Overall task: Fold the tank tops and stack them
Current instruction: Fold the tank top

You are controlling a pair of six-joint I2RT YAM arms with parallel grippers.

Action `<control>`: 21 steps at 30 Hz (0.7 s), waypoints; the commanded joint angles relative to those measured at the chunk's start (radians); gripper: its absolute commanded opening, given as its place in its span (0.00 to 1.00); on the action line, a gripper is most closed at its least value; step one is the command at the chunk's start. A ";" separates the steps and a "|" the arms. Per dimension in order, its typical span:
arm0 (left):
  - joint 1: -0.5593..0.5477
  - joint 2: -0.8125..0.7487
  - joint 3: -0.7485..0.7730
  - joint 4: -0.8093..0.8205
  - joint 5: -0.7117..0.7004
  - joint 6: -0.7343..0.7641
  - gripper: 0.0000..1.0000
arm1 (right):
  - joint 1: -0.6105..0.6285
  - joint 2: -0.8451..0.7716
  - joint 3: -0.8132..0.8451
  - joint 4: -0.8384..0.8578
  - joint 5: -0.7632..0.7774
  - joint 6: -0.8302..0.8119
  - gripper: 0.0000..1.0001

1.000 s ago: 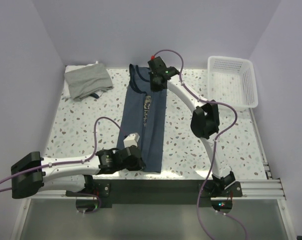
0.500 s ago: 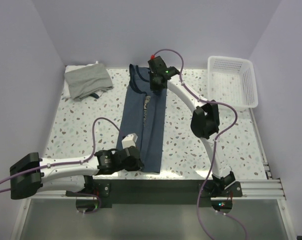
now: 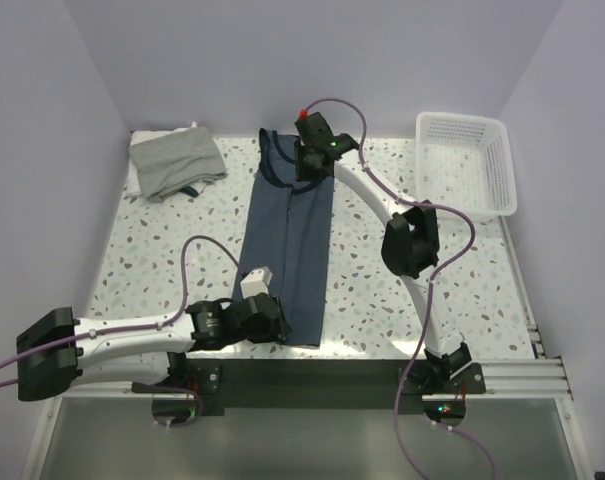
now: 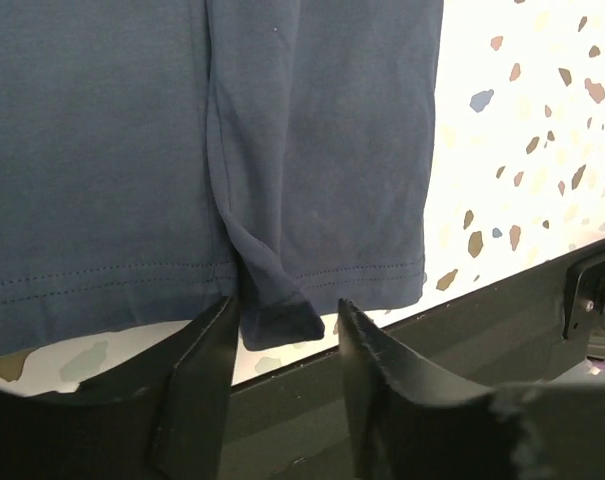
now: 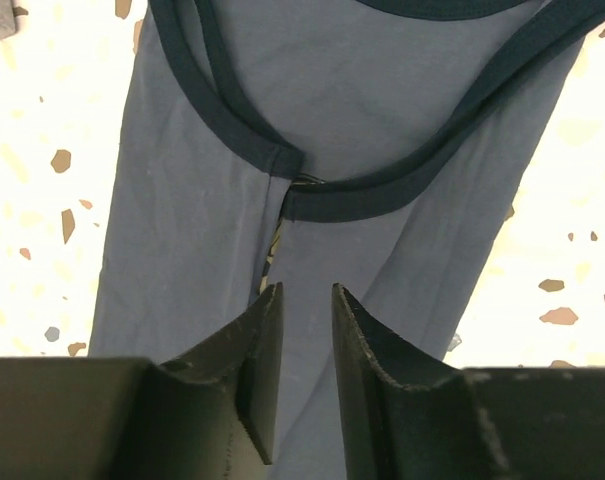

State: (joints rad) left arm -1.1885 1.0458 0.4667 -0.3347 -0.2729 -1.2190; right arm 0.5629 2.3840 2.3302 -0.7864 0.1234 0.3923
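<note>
At the centre of the top view, your navy top (image 3: 287,240) lies on the tabletop (image 3: 162,250) as a long strip, its side folds made. The left tool (image 4: 287,312) stands open around the hem. The right tool (image 5: 305,295) is slightly parted over the neckline, gripping nothing. Cross-folds remain, and the grey top (image 3: 177,163), upper left, lies folded and stacked on a white garment.
</note>
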 commanded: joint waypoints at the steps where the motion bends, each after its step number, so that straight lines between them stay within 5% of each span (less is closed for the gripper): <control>1: 0.001 -0.029 0.018 -0.030 -0.045 -0.020 0.50 | 0.005 -0.019 0.054 0.029 -0.019 -0.004 0.34; 12: 0.038 -0.064 0.292 -0.216 -0.187 0.143 0.66 | -0.052 -0.241 -0.061 0.001 0.016 -0.030 0.47; 16: 0.327 0.043 0.378 -0.081 -0.033 0.349 0.65 | -0.129 -0.356 -0.321 0.096 -0.066 -0.010 0.43; 21: 0.503 0.325 0.628 0.017 0.081 0.574 0.57 | -0.162 -0.324 -0.420 0.128 -0.100 -0.047 0.38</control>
State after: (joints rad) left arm -0.7509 1.2564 0.9482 -0.4114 -0.2790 -0.8440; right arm 0.4011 2.0251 1.9656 -0.7033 0.0765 0.3782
